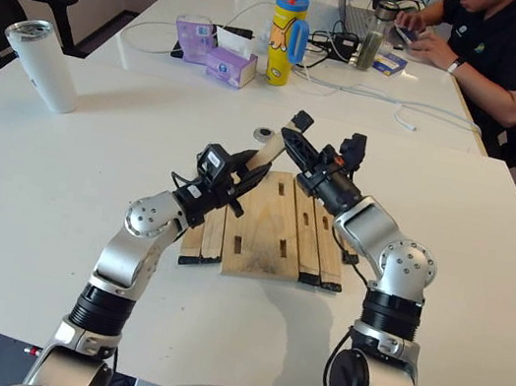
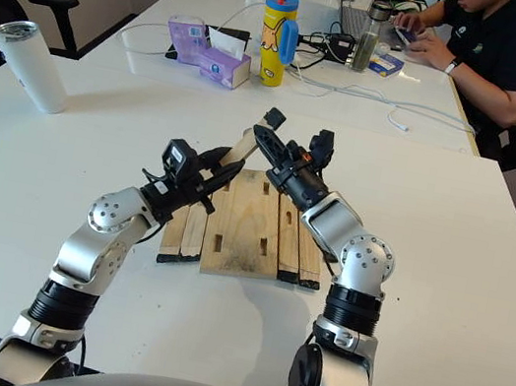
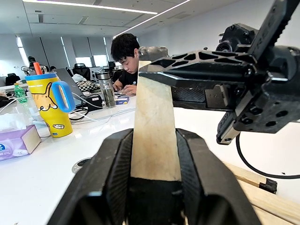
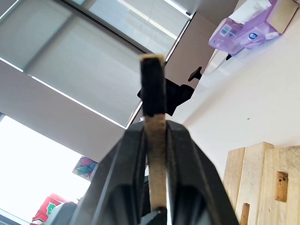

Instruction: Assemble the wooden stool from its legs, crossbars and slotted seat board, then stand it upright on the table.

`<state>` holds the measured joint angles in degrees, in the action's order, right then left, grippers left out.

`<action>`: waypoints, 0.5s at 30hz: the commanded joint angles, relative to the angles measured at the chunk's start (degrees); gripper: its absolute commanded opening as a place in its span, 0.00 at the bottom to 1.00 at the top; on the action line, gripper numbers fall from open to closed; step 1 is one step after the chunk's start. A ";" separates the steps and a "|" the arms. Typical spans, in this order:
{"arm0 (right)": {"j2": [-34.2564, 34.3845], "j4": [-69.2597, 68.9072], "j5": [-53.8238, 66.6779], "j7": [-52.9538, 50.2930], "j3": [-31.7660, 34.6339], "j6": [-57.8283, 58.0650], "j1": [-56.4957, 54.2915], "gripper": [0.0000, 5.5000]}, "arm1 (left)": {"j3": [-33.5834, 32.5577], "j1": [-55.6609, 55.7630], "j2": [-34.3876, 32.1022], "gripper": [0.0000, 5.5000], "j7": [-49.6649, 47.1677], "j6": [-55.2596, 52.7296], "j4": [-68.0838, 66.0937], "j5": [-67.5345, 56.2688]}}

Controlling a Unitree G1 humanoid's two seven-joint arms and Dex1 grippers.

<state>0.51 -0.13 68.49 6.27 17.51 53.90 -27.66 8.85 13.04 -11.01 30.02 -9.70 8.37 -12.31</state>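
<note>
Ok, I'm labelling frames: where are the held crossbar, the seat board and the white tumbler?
crossbar (image 3: 154,136), left wrist view, middle of its wooden face.
seat board (image 1: 265,219), left eye view, bare wood between slots.
tumbler (image 1: 46,69), left eye view, white side wall.

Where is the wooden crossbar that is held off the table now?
Left eye view: the wooden crossbar is held tilted above the far edge of the seat board, left gripper low on it, right gripper near its top.

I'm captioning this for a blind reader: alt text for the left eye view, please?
The left gripper and right gripper clamp one wooden crossbar, tilted, above the slotted seat board lying flat on the white table.
</note>
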 commanded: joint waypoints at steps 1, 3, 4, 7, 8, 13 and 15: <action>0.46 -0.17 1.64 0.04 0.32 -0.88 -2.29 0.08 | 0.80 -0.77 -0.92 0.24 0.99 -1.32 -0.32 0.22; 0.51 -0.16 1.51 0.05 0.36 -1.10 -2.34 0.08 | 0.99 -0.80 -1.02 0.24 1.01 -1.40 -0.35 0.27; 0.54 -0.21 1.50 0.11 0.33 -1.12 -2.33 0.08 | 1.04 -0.78 -1.08 0.24 1.02 -1.38 -0.40 0.28; 0.54 -0.73 1.72 0.65 0.01 -0.83 -2.13 0.19 | 1.11 -0.78 -1.18 0.24 0.90 -1.37 -0.44 0.30; 0.56 -0.66 1.51 0.51 -0.02 -0.96 -2.16 0.21 | 1.13 -0.79 -1.16 0.24 0.87 -1.40 -0.44 0.26; 0.28 0.16 0.91 0.26 0.08 -1.67 -2.57 0.33 | 1.09 -0.74 -1.10 0.24 0.72 -1.41 -0.51 0.31; 0.03 0.57 0.71 0.40 0.20 -1.88 -2.81 0.29 | 1.02 -0.61 -1.04 0.24 0.56 -1.30 -0.69 0.50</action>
<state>0.81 0.34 68.50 6.33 17.53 52.76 -28.41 9.50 13.01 -11.67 30.48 -10.22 8.28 -12.32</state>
